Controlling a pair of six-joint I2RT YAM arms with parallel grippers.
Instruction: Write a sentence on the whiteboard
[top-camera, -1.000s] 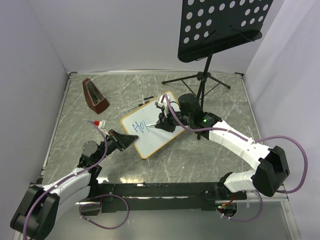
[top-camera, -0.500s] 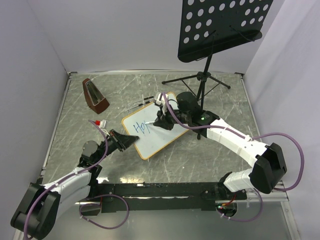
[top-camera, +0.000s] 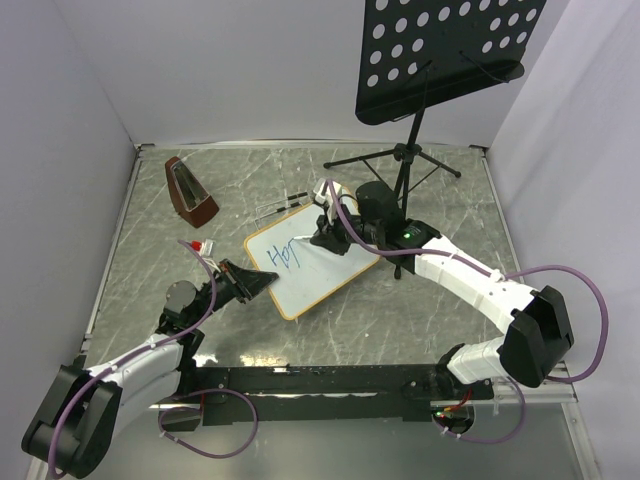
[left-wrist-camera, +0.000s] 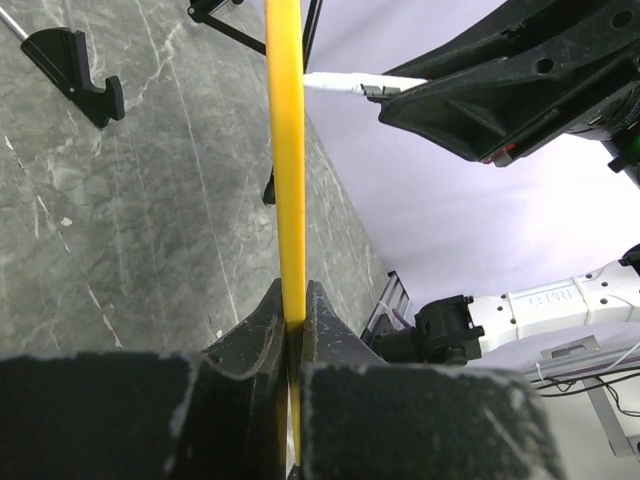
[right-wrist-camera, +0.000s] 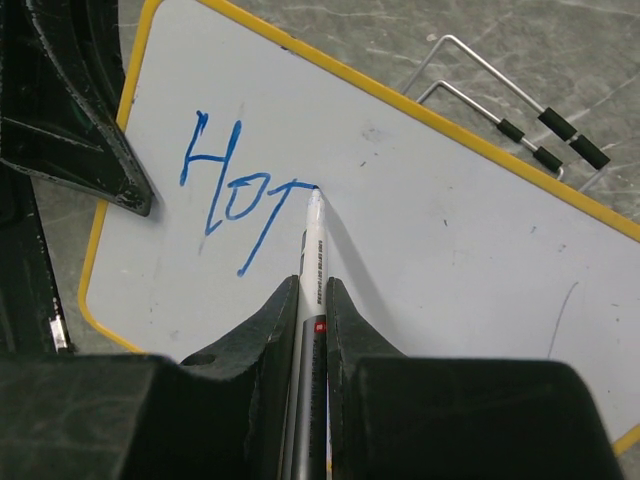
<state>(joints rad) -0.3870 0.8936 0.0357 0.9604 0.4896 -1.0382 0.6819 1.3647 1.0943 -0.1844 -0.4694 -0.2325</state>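
Note:
The whiteboard (top-camera: 325, 275) is held tilted above the table, its yellow-tan frame seen edge-on in the left wrist view (left-wrist-camera: 285, 150). My left gripper (top-camera: 262, 283) (left-wrist-camera: 292, 300) is shut on the board's near-left frame edge. My right gripper (top-camera: 318, 238) (right-wrist-camera: 311, 285) is shut on a white marker (right-wrist-camera: 313, 255), whose tip touches the board. The sentence (right-wrist-camera: 235, 195) (top-camera: 288, 255) reads "Ho" in blue, followed by a slanted stroke with a short top bar that ends at the marker tip. The marker's tip (left-wrist-camera: 350, 83) also shows in the left wrist view.
A brown metronome (top-camera: 190, 190) stands at the back left. A black perforated music stand (top-camera: 440, 50) rises on a tripod (top-camera: 400, 160) behind the board. A wire holder (right-wrist-camera: 500, 110) lies just beyond the board's far edge. A small red and white object (top-camera: 195, 245) lies near the left arm.
The right gripper has carried the marker toward the board's far edge, then sideways, adding a slanted stroke and top bar after "Ho". The left gripper and the board have not moved.

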